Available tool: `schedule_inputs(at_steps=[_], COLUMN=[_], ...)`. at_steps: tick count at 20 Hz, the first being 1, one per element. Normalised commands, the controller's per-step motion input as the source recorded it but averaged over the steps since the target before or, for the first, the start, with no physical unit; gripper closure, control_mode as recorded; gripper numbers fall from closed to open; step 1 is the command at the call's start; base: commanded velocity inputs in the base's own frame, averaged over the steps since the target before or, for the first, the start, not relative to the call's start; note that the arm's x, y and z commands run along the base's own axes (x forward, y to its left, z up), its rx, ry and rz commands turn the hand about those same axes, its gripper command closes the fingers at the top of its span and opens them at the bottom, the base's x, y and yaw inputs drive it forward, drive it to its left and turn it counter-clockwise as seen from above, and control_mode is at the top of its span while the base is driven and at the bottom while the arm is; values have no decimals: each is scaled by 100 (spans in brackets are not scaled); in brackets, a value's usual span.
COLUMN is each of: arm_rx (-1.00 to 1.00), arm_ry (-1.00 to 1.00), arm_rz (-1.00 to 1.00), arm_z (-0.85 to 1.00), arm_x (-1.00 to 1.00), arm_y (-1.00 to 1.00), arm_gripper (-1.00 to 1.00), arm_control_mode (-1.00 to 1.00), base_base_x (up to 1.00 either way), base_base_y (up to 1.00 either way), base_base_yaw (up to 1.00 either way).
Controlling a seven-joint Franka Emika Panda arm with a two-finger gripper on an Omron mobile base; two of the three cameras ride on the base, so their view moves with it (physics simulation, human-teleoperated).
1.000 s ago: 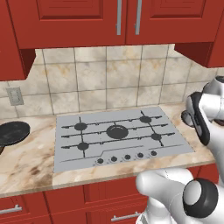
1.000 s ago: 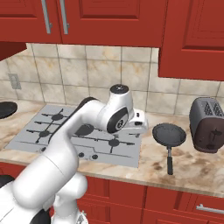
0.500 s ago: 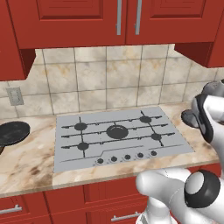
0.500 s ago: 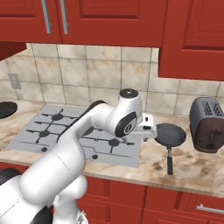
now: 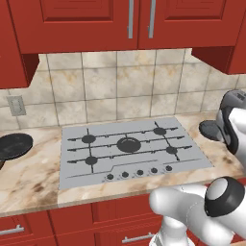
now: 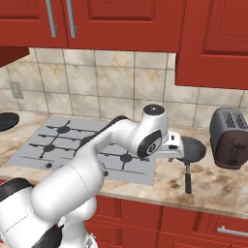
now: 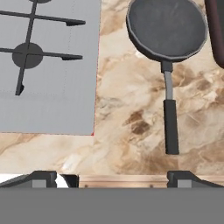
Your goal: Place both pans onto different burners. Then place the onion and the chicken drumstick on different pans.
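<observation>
Pans (image 7: 167, 28) (image 5: 14, 145) on counter (image 7: 131, 109) (both bare)

Round dark-grey frying pan (image 6: 193, 147) partly hidden behind the white arm in the right base view; in the left base view only its rim (image 5: 210, 129) shows beside the arm. Wider black pan (image 5: 14, 145) cut by the left edge. Dark toaster (image 7: 216, 30) cropped at the right edge of the hand view.

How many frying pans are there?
2. One black pan sits on the counter left of the cooktop. One grey pan sits on the counter right of it, beside the toaster.
</observation>
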Motion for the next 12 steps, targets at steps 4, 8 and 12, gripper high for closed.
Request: schedule_inputs(at_steps=[4, 8, 12], arm_rx=[0, 0, 0], arm_ry=[0, 0, 0], arm_rz=[0, 0, 0], arm_z=[-17, -11, -21], arm_x=[0, 0, 0], arm_y=[-24, -24, -26], arm_gripper=[-100, -100, -100], arm_control_mode=[-100, -100, -100], base_base_x=[0, 0, 0], base_base_y=[0, 0, 0], base_base_yaw=[0, 0, 0])
